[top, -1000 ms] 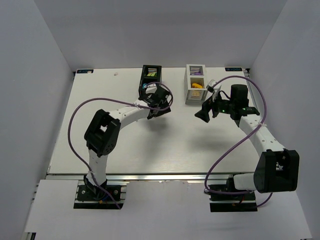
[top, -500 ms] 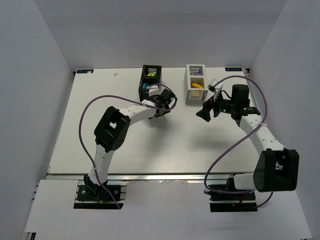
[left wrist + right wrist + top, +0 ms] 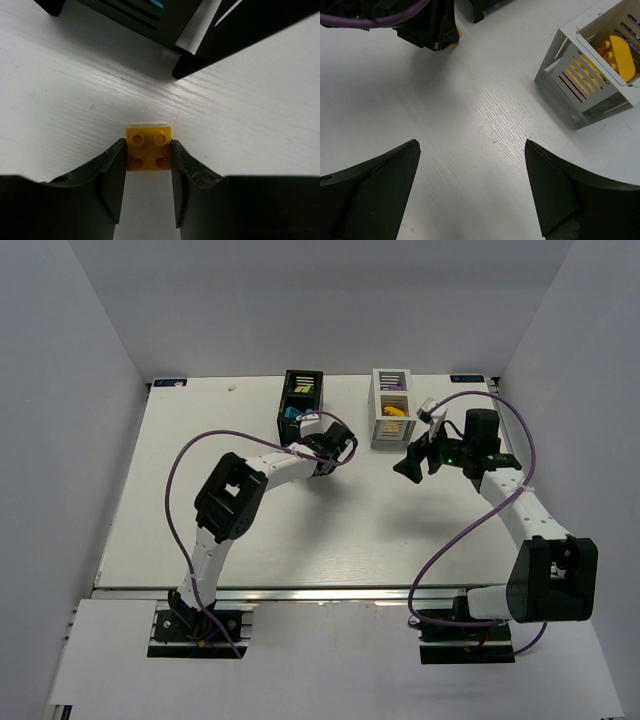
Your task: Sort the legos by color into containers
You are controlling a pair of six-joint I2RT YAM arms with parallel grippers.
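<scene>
Orange glossy four-stud square brick pinched by left end effector.

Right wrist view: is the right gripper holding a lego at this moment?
No, the right gripper stands wide open, and nothing lies between its fingers.

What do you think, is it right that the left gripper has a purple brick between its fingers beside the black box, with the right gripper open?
Not purple: the left wrist view shows an orange-yellow brick between the left gripper's fingers. It is beside the black box, and the right gripper is open.
</scene>
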